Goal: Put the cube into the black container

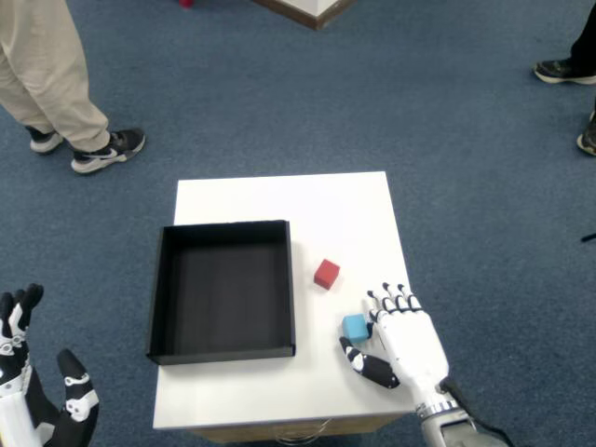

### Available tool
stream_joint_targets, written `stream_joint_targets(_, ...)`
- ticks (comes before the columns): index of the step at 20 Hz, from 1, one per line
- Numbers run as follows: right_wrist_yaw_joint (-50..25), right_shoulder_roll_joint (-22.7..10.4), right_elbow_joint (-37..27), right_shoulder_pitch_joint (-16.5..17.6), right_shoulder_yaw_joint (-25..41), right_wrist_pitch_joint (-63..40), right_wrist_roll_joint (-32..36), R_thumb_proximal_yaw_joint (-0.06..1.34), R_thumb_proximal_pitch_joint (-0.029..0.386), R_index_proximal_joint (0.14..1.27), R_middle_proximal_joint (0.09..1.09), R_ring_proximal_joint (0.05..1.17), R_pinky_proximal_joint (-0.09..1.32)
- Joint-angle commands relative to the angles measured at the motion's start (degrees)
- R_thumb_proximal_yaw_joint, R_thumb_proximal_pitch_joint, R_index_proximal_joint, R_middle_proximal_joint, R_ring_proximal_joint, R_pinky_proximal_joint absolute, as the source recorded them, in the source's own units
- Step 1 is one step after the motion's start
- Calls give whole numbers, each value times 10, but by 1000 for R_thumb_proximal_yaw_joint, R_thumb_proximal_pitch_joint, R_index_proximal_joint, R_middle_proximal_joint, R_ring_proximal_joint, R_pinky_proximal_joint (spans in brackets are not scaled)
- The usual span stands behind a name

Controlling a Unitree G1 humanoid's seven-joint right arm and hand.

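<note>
While my right hand (402, 340) lies palm-down on the near right part of the white table (345, 200), the blue cube (354, 327) sits on the tabletop just at its left edge, between my fingertips (391, 300) above and my thumb (369, 365) below. The thumb is spread out toward the left, under the cube, and the four fingers are extended and close together, pointing away from me. The cube looks to be touching or nearly touching the side of my index finger, but I cannot tell whether I have any grip on it; it rests on the table, and nothing is closed around it.

The black container (223, 291) stands on the left half of the table, a shallow open square tray with low walls, and its inside is bare. The blue cube is outside it, near its right wall and toward its near right corner, with a strip of white table between them. A red cube (326, 273) sits further from me than the blue one, also outside the container and just right of its wall, apart from my hand.

My left hand (37, 396) hangs off the table at the lower left, over the blue carpet (447, 121). A person's legs in beige trousers (47, 65) stand at the upper left.
</note>
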Motion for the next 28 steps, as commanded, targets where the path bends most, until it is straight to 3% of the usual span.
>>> stream_joint_targets(1, -42, -11, -18, -14, -5, -16, 5, 1225, 150, 1090, 273, 162, -31)
stream_joint_targets(19, -133, -15, -21, -18, -3, -28, -11, 1208, 156, 1074, 304, 188, -18)
stream_joint_targets(28, -217, -6, -40, -43, 9, -32, -31, 1209, 161, 1070, 320, 203, -8)
